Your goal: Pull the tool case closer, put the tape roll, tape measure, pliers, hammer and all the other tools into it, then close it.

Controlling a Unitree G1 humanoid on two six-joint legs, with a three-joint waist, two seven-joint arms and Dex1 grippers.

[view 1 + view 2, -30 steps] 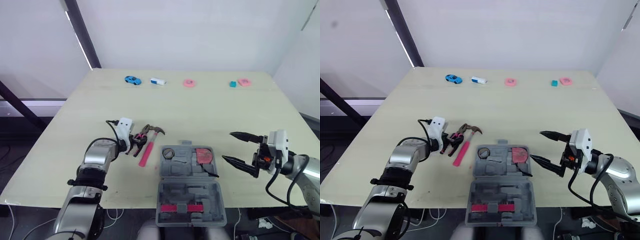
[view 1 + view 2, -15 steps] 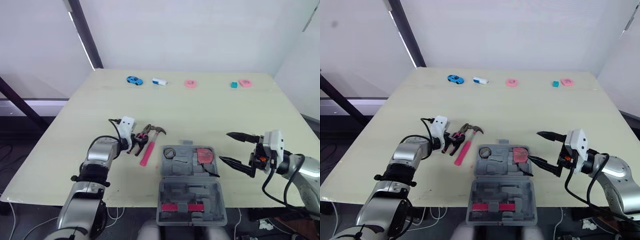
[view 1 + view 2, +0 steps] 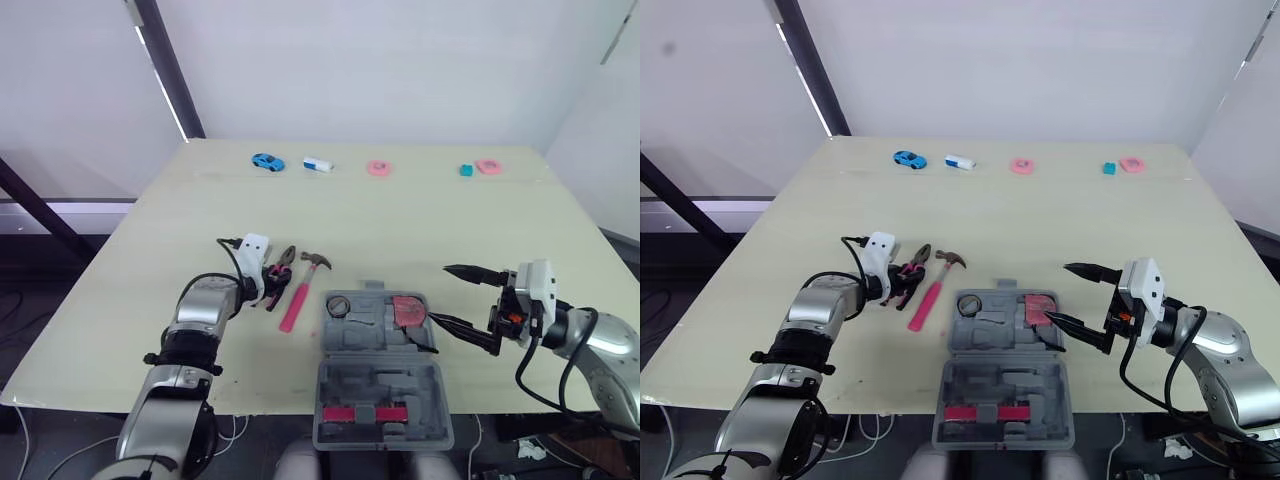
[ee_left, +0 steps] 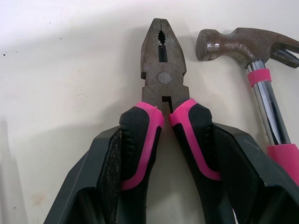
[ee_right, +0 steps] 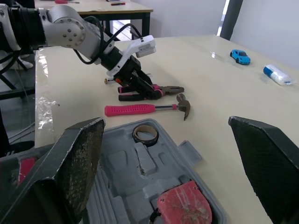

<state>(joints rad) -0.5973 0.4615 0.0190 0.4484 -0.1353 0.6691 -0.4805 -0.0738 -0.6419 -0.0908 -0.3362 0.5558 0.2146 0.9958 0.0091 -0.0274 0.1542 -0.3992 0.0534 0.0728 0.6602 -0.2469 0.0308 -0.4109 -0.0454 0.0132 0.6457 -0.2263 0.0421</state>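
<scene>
Okay, the left gripper (image 3: 265,284) pinches the pliers (image 4: 161,84) by the pink-and-black handles, with its fingers (image 4: 107,177) pressed on both outer sides. The pliers lie flat on the table (image 3: 400,220), left of the open tool case (image 3: 345,385). The hammer (image 3: 298,292) lies between pliers and case, touching neither. The right gripper (image 3: 440,295) is spread wide and empty just right of the case, its lower fingertip beside the red tape measure (image 3: 407,310) in the case. The tape roll (image 3: 338,306) sits in the case too.

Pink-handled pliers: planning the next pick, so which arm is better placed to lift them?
Left. The left tool is closed on the pink-and-black steel pliers; the right tool hangs open beside the grey plastic tool case, farther off.
</scene>
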